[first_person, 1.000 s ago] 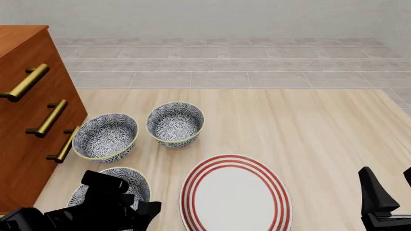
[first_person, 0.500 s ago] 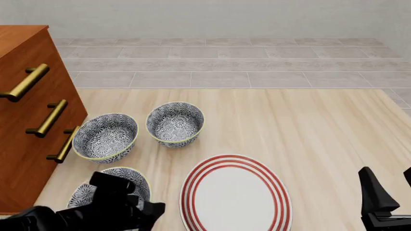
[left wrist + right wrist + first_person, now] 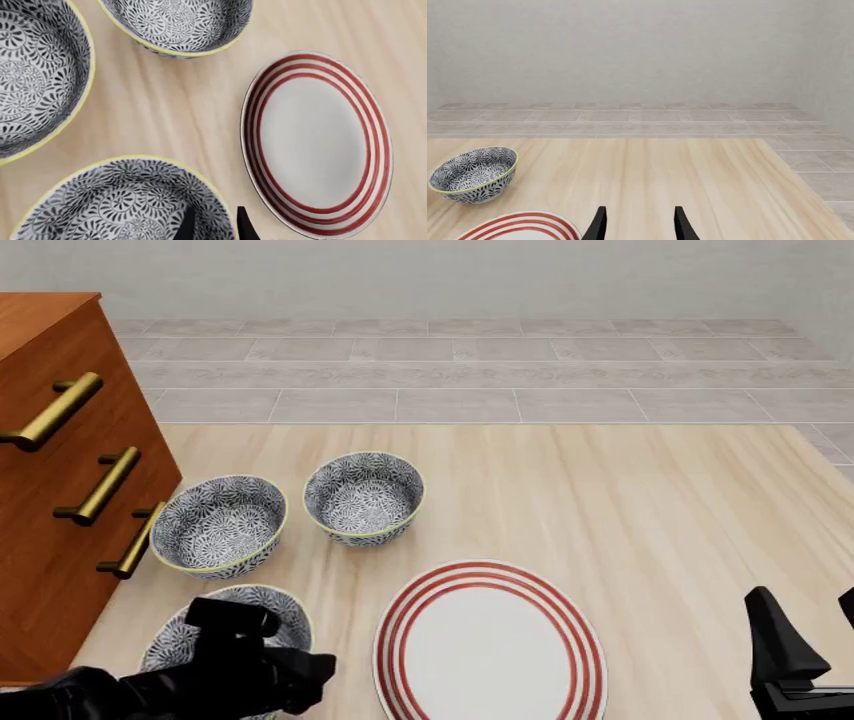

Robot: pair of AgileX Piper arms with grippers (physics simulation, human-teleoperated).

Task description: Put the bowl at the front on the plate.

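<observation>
The bowl stands upright, mouth up, on the worktop just left of the plate. The left fingers straddle its rim with a narrow gap, one inside and one outside. The right fingers are spread apart and hold nothing.

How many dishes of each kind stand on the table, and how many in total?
Patterned bowls: 3, namely the front bowl under the left gripper, the bowl by the drawers, and the far bowl.
Red-ringed plate: 1.
Total: 4.
</observation>
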